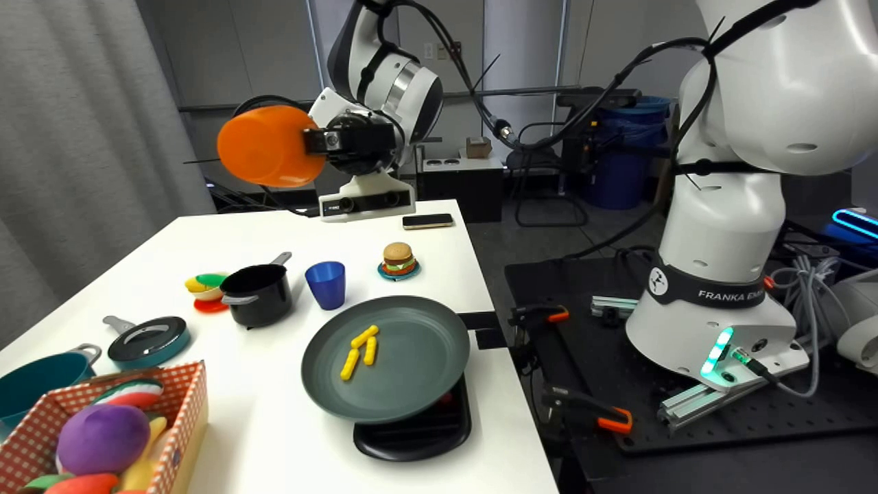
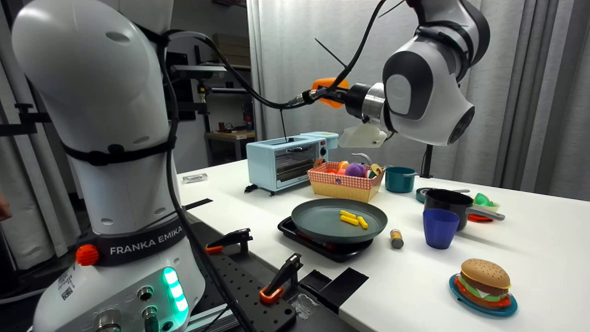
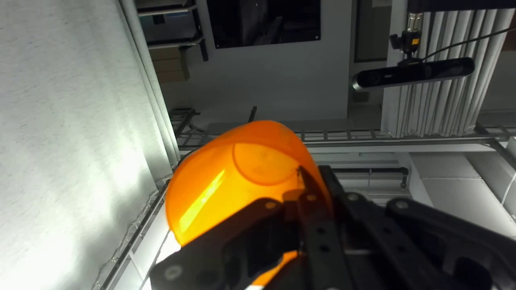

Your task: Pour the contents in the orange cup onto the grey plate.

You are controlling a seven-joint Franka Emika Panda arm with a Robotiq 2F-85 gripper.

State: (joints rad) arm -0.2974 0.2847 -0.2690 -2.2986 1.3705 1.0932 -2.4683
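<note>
Orange cup (image 1: pixel 271 145): aloft, well above the counter (image 1: pixel 254 398) and well apart from the grey plate (image 1: pixel 411 357); it is tipped on its side, though which way its mouth faces is hard to be sure of.
Hand (image 1: pixel 309 142): closed on the cup, pinching it by its wall.
Yellow pieces (image 1: pixel 350 364): three show in both exterior views, lying close together on the plate, off to one side of its middle.
Grey plate: resting on a black stand (image 1: pixel 411 442) on the counter.
Pour: looks done, or all but done, judging by the pieces on the plate and the cup well away from it. In the wrist view no yellow piece stands out in the cup, but the hand hides part of it, so one left inside can't be ruled out.
Next move: probably turn the cup upright, lower it to the counter, let go and back off; the task itself asks only for the pour.
Blue cup (image 1: pixel 326 285) and black pot (image 1: pixel 257 296): near each other, not far from the plate; a descent on that side should steer around both.
</note>
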